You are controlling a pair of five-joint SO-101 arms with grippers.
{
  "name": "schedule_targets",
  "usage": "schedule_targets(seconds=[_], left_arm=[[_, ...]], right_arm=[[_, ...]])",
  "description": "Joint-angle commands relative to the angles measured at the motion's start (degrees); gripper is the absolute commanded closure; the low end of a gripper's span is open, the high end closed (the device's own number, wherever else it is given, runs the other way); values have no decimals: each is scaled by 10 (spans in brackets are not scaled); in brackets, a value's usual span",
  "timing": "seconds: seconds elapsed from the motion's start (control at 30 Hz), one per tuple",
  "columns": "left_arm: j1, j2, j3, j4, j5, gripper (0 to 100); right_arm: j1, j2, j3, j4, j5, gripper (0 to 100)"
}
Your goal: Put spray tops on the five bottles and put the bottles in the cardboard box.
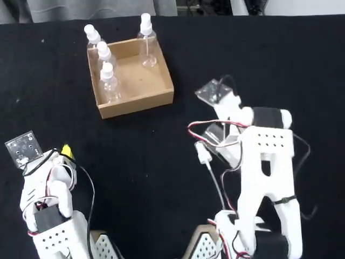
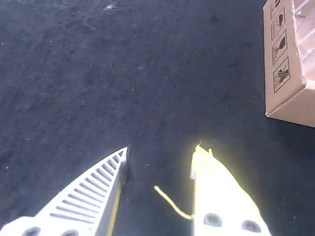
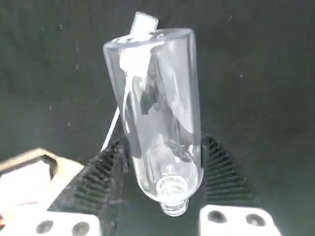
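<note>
While the left gripper (image 2: pixel 162 149) is hovering spread over the table (image 2: pixel 98 73), the right gripper (image 3: pixel 165 142) is pinching an open-necked bottle (image 3: pixel 157 98).

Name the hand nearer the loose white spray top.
Right. The right hand, gripping a clear plastic bottle, is beside the white spray top; the left hand sits far off.

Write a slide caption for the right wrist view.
Right gripper shut on an uncapped clear bottle, a loose spray top on the black table beyond.
</note>
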Motion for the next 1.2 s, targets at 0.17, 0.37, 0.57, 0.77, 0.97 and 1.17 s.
schedule_targets(seconds=[0.17, 0.37, 0.57, 0.77, 0.97, 1.17], left_arm=[[4, -4, -4, 2, 0, 805], [4, -4, -4, 2, 0, 805], [4, -4, -4, 2, 0, 805], [4, -4, -4, 2, 0, 805], [3, -4, -3, 2, 0, 805], [3, -4, -3, 3, 0, 805]], right_arm=[[63, -22, 33, -32, 85, 854], [93, -22, 85, -84, 151, 854], [137, -22, 111, -113, 199, 854], [161, -22, 135, -112, 236, 854], [163, -22, 163, -112, 239, 854], [160, -22, 202, -146, 239, 854]])
